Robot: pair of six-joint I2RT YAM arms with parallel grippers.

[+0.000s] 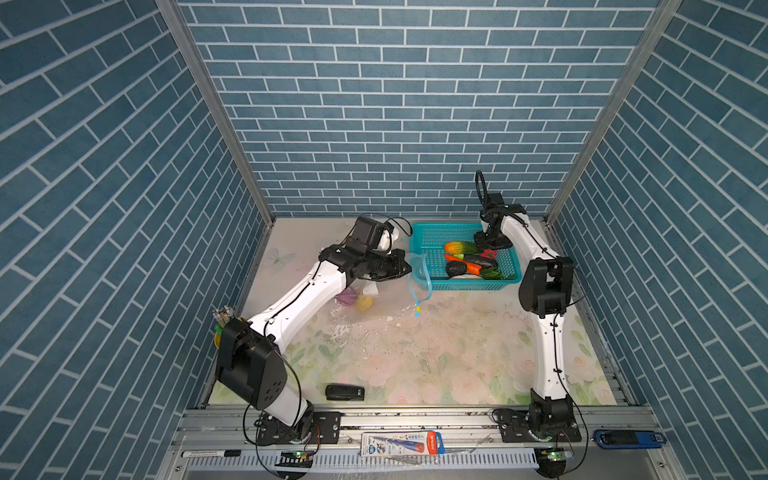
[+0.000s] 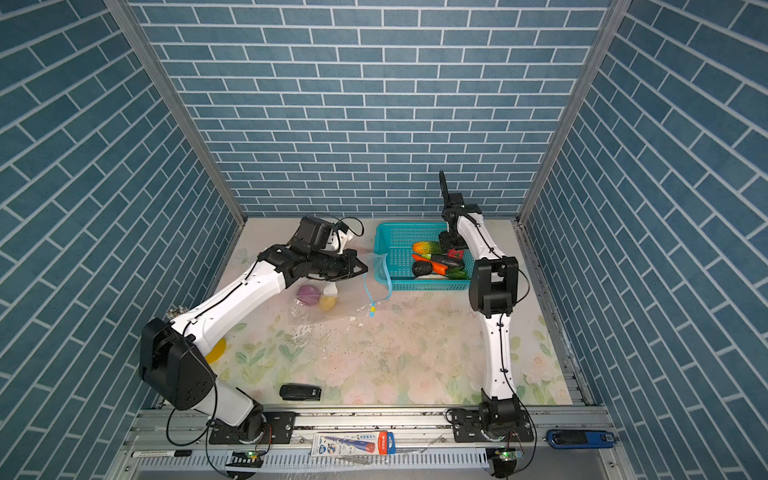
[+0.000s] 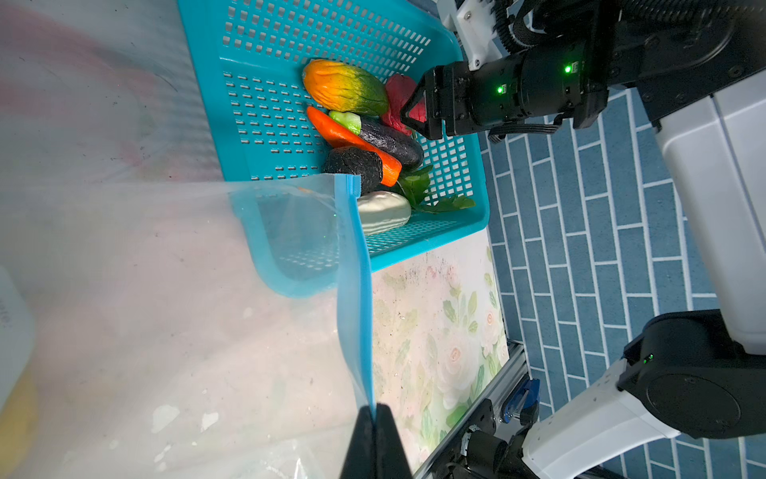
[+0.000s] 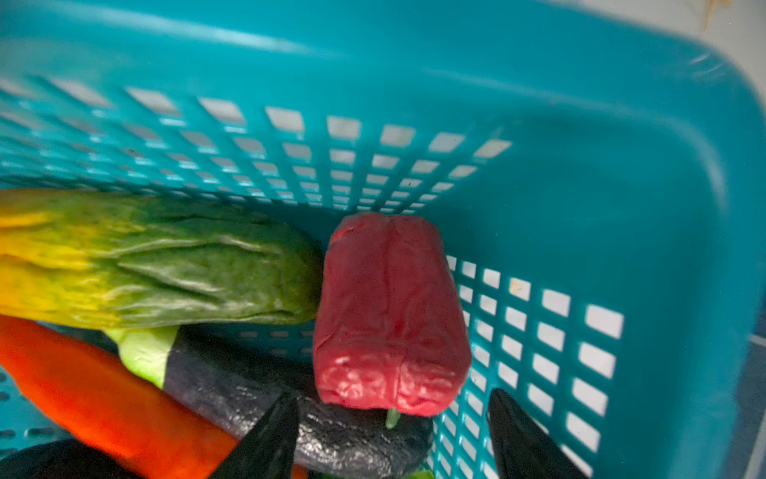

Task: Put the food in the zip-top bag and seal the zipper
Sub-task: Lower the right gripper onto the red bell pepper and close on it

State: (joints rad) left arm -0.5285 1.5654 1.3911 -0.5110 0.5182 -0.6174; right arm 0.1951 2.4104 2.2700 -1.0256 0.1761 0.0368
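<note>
Seven food pieces [image 3: 344, 89] in one teal basket [image 1: 428, 232], plus a purple piece [image 1: 348, 296] and a yellow piece [image 1: 364, 303] inside the zip-top bag [image 3: 166, 311] on the floral tabletop [image 1: 436, 353], blue brick walls [image 1: 395, 104] all round. Left gripper [image 3: 375, 419] pinches the zipper [image 3: 356, 290]; right gripper [image 4: 393, 396] is wide open over the red piece [image 4: 389, 315].

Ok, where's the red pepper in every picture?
Top view: red pepper at the teal basket's right end.
Top view: same spot, in the basket.
Left wrist: peeking out behind the right claw, next to the orange-green gourd.
Right wrist: big, mid-picture, in the basket's corner.
Shared landmark: the teal basket.
</note>
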